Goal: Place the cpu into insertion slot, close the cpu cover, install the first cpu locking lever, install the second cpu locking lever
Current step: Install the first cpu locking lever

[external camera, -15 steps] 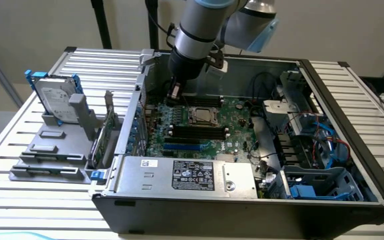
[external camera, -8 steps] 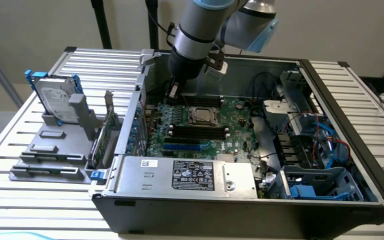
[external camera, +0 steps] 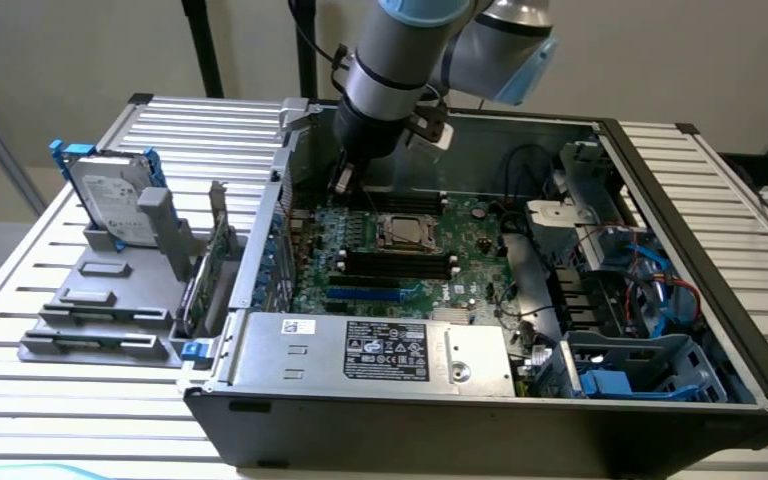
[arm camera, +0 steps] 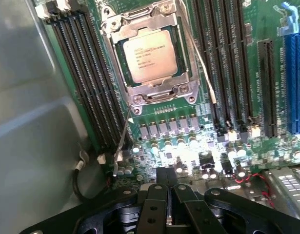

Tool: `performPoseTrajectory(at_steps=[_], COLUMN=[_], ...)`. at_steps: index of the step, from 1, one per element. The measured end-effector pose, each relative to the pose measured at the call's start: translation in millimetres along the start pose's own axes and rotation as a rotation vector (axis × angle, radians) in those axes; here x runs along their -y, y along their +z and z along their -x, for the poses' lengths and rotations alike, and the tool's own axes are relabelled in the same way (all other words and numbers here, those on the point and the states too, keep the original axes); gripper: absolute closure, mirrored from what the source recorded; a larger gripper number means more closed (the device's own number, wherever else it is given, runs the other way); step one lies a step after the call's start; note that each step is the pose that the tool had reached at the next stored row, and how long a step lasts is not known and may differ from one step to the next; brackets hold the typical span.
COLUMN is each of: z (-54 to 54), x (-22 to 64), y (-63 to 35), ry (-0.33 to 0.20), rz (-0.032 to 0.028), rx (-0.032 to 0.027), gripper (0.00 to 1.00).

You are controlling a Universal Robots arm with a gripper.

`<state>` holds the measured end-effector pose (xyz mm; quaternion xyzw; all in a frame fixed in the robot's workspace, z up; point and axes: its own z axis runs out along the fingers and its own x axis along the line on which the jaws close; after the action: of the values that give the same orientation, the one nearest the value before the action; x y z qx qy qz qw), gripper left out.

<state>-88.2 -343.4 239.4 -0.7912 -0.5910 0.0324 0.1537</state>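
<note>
The pale square cpu (arm camera: 150, 55) lies flat in the insertion slot (external camera: 403, 233) on the green motherboard (arm camera: 189, 131). The silvery cpu cover (arm camera: 157, 90) lies down around it as a frame. Two thin wire locking levers stick out from the socket: one (arm camera: 121, 141) runs toward my gripper, the other (arm camera: 201, 63) passes along the socket's right side. My gripper (arm camera: 168, 179) is shut with nothing between its fingers and hovers short of the socket, over the small chokes. In the exterior view my gripper (external camera: 343, 185) hangs inside the case, behind the socket.
Long black memory slots (arm camera: 86, 73) flank the socket on both sides. A grey case wall (arm camera: 32, 122) stands close beside me. A labelled grey power-supply box (external camera: 377, 348) spans the case front. A hard drive (external camera: 111, 195) stands in a grey rack outside the case.
</note>
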Motion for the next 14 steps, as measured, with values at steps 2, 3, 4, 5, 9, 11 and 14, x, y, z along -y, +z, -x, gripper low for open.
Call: performPoseTrajectory(at_steps=[2, 3, 4, 5, 9, 11, 14], z=[0.1, 0.2, 0.2, 0.2, 0.2, 0.2, 0.2], x=[0.3, 0.5, 0.5, 0.6, 0.6, 0.6, 0.6], y=[0.1, 0.1, 0.1, 0.1, 0.2, 0.2, 0.2], ry=[0.012, 0.019, 0.028, 0.038, 0.087, 0.112, 0.149], rz=[-0.0017, -0.0021, -0.0019, -0.0011, 0.0051, 0.0084, 0.0132], rx=[-0.0165, -0.0236, -0.0304, -0.0358, -0.0541, -0.0629, -0.0765], gripper=[0.89, 0.89, 0.89, 0.89, 0.89, 0.89, 0.89])
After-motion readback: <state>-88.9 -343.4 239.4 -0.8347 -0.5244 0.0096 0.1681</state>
